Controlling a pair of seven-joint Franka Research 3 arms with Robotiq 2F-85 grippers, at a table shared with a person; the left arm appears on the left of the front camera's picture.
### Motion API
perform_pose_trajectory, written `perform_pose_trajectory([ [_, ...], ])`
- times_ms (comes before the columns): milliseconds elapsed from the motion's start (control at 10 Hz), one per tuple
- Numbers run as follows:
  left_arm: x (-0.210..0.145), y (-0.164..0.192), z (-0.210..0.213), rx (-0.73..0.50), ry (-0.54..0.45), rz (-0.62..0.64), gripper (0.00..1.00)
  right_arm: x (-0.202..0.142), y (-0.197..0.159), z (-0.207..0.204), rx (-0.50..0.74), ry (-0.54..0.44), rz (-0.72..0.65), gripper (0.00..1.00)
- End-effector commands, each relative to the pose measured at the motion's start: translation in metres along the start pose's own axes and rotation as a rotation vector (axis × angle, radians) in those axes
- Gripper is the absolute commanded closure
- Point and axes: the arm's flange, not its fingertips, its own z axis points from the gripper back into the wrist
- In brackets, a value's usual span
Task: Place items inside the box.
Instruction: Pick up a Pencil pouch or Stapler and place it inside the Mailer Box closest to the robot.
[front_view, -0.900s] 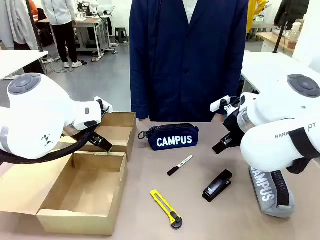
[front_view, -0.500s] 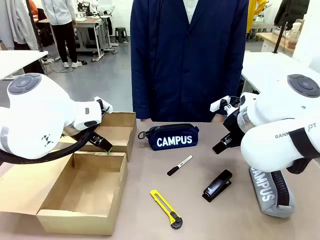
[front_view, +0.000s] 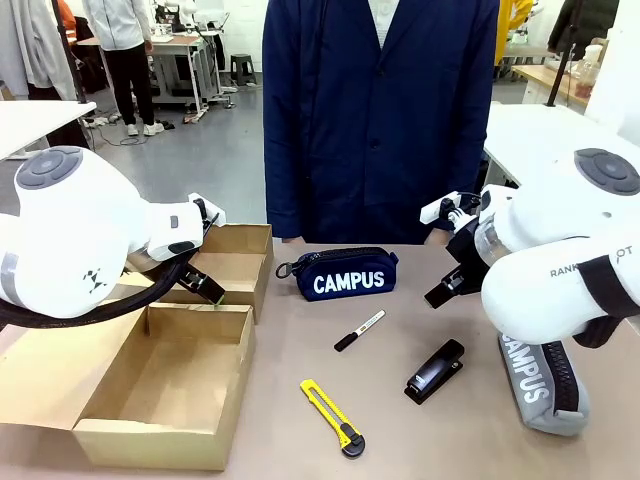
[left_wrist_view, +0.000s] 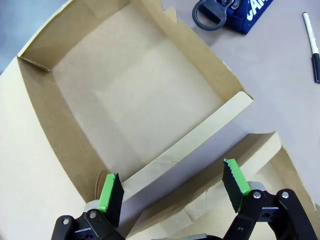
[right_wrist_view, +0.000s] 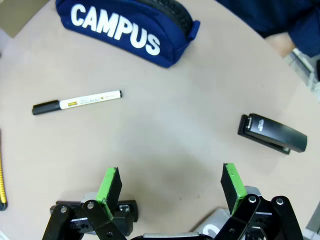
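Table (front_view: 290, 345) with box (front_view: 150, 445), navy pouch (front_view: 345, 272), grey pouch (front_view: 540, 385), marker (front_view: 360, 330), stapler (front_view: 434, 371), knife (front_view: 332, 417)

The right arm (front_view: 560, 270) covers the top of the grey CAMPUS pouch (front_view: 545, 395). The utility knife (right_wrist_view: 1, 170) is cut by the right wrist view's edge; print on the marker (right_wrist_view: 80, 101) seems too small to read

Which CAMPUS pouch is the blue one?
The navy pouch right in front of the person; the grey pouch lies at the right, beside the stapler.
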Motion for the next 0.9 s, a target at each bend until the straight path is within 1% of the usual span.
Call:
perform_pose_trajectory([
  [0,0.0,0.0,0.0,0.0,0.0,0.0,0.0,0.0,0.0,0.0,0.0,0.0,-0.001,0.0],
  [500,0.0,0.0,0.0,0.0,0.0,0.0,0.0,0.0,0.0,0.0,0.0,0.0,0.0,0.0],
  [600,0.003,0.003,0.017,-0.071,0.04,-0.036,0.0,0.009,-0.005,0.017,-0.002,0.057,-0.118,0.0],
  [700,0.014,0.006,0.043,-0.047,0.1,0.082,0.0,0.013,-0.011,0.05,0.025,0.059,-0.253,0.0],
  [800,0.023,0.012,0.084,-0.131,0.118,0.183,0.0,0.013,-0.023,0.097,0.037,0.006,-0.445,0.0],
])
